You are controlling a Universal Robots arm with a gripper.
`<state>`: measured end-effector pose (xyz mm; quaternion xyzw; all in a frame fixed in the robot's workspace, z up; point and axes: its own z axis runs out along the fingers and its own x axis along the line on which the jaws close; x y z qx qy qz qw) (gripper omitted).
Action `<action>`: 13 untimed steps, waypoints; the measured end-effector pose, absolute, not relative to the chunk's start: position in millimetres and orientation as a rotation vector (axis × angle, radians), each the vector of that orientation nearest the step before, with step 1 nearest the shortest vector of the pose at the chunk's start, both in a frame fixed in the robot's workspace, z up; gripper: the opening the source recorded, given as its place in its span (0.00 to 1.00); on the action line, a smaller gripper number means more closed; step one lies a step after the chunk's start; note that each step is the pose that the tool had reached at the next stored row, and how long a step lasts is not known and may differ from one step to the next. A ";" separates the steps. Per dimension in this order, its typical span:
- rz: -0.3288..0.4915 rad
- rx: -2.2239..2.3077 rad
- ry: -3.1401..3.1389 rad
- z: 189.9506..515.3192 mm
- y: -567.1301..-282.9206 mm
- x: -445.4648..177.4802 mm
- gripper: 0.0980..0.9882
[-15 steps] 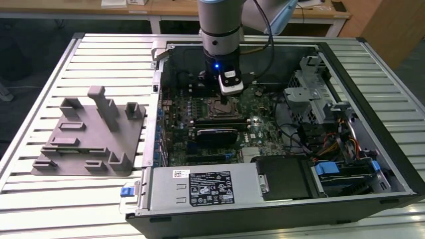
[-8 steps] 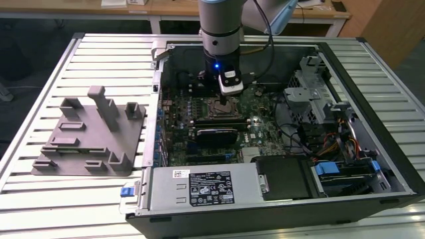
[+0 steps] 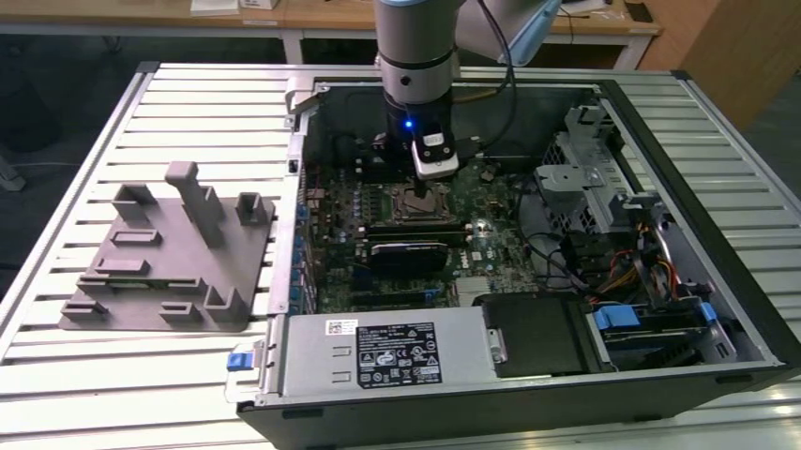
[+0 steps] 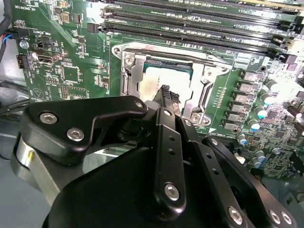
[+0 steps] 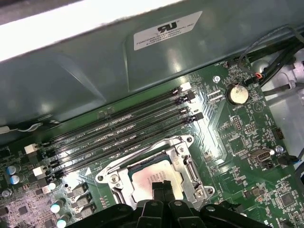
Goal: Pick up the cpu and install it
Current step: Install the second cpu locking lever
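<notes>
Silvery cpu (image 5: 154,179) seated in socket (image 5: 185,164), directly under closed, empty pincer (image 5: 163,187) fingertips.

Grey plastic fixture (image 3: 169,258) beside computer case (image 3: 526,375)

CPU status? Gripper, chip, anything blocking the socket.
Gripper right over the socket, fingertips together on the chip's top. CPU lying flat inside the metal frame. Nothing else over the socket; memory slots alongside.

A slatted metal bench (image 3: 188,103) fills the frame. An open computer case (image 3: 701,375) lies on it at centre and right. A grey plastic fixture (image 3: 169,258) sits at left, just beside the case.
</notes>
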<state>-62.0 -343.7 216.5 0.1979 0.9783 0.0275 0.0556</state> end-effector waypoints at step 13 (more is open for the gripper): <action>0.084 0.600 2.969 232.6 -345.2 -61.9 0.01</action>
